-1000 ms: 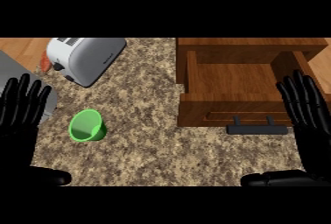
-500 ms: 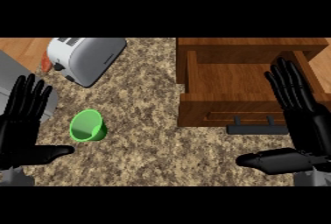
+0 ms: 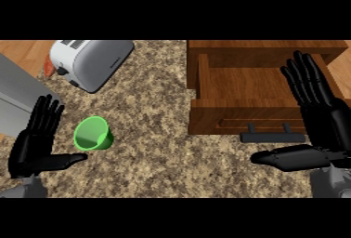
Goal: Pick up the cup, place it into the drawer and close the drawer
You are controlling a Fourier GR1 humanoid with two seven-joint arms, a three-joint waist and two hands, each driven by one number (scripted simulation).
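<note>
A green cup (image 3: 93, 134) lies on the speckled counter (image 3: 158, 139) at the left, its mouth facing up toward me. My left hand (image 3: 34, 142) is open just left of the cup, fingers straight, thumb pointing toward it without touching. The wooden drawer (image 3: 254, 90) stands pulled open at the upper right, with a dark handle (image 3: 273, 136) on its front. My right hand (image 3: 319, 116) is open over the drawer's right side, fingers straight and thumb stretched left below the handle.
A silver toaster (image 3: 93, 60) lies at the upper left of the counter. A grey appliance surface (image 3: 17, 100) borders the far left edge. Open counter stretches between the cup and the drawer front.
Both hands have moved inward and up from the lower corners. The left hand has come closer to the cup; the right hand has risen over the drawer's right side.
</note>
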